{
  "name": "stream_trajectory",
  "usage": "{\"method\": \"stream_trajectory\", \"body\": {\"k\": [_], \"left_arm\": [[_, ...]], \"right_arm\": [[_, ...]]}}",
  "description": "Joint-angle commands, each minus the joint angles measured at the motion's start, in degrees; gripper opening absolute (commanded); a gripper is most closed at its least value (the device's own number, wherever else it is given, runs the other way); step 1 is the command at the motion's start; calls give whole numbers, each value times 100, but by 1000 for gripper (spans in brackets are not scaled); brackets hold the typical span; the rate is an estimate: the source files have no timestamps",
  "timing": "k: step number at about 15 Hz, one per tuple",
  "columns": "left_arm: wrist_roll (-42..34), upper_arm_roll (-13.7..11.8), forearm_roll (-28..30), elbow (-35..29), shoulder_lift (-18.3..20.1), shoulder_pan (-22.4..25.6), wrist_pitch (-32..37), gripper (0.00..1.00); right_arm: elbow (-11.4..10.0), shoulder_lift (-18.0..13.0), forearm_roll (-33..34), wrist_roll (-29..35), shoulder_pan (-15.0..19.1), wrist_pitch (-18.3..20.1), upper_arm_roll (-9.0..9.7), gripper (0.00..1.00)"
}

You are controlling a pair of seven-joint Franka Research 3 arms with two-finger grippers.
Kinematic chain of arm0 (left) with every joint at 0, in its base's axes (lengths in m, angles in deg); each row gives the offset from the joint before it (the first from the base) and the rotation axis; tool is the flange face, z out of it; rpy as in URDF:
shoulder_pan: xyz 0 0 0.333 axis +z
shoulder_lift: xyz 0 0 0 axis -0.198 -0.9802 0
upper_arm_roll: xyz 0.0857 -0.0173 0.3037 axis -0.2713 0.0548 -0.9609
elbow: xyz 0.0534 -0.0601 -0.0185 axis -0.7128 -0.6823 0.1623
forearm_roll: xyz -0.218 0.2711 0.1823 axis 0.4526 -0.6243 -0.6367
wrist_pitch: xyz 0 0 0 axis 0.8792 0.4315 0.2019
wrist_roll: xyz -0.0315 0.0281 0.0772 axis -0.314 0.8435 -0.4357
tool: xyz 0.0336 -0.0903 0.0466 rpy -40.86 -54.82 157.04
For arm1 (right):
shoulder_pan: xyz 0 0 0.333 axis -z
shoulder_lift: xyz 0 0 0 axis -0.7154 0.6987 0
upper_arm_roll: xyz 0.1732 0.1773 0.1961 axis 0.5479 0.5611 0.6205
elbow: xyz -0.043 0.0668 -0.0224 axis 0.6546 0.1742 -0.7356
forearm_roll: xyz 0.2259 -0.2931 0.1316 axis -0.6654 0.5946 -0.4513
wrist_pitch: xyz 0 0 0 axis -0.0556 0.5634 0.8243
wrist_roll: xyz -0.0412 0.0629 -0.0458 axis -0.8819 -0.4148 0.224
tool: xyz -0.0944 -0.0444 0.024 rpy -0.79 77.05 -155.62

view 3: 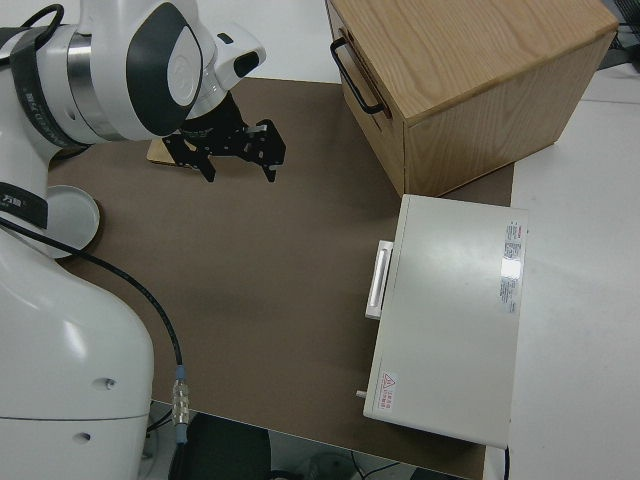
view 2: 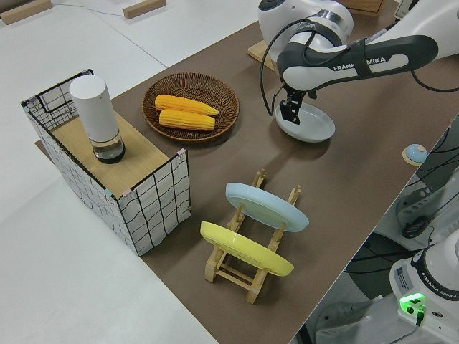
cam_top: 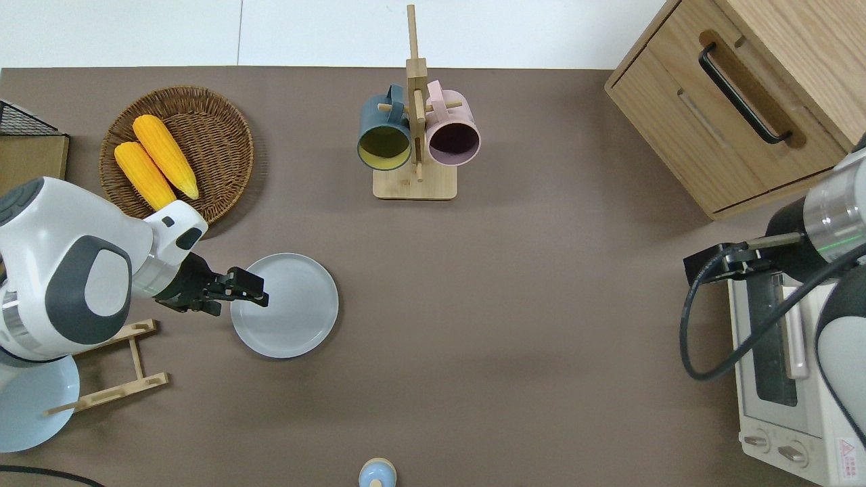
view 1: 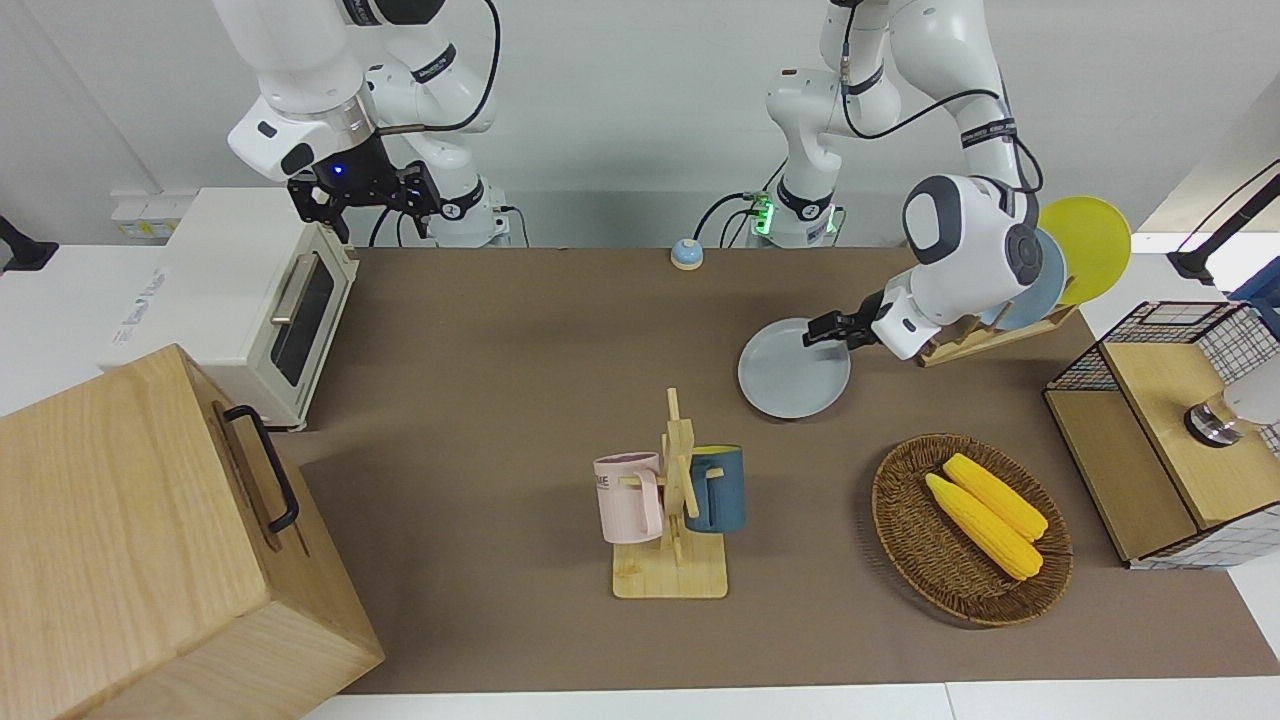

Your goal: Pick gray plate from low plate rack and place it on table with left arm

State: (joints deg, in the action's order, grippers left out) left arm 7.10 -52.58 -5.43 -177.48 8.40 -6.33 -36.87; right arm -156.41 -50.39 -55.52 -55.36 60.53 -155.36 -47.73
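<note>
The gray plate lies flat, or nearly flat, on the brown table, about midway between the robots and the basket; it also shows in the overhead view and the left side view. My left gripper is open at the plate's rim at the edge toward the low plate rack, as the overhead view shows. The rack still holds a light blue plate and a yellow plate. My right gripper is open and parked.
A wicker basket with two corn cobs lies farther from the robots than the plate. A wooden mug stand holds two mugs at the table's middle. A wire-sided box, a toaster oven, a wooden cabinet and a small bell stand around the edges.
</note>
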Motion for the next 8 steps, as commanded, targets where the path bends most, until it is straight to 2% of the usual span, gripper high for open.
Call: {"method": "stream_trajectory", "body": {"k": [1, 6, 8], "left_arm": [[-14, -91, -895, 220, 318, -53, 74, 989], [258, -73, -1459, 818, 546, 0, 206, 993], [398, 58, -2020, 933, 696, 70, 215, 993]], "right_arm": [[33, -12, 28, 68, 132, 62, 121, 983], [41, -12, 28, 68, 132, 62, 113, 983], [41, -12, 37, 68, 132, 62, 121, 983]]}}
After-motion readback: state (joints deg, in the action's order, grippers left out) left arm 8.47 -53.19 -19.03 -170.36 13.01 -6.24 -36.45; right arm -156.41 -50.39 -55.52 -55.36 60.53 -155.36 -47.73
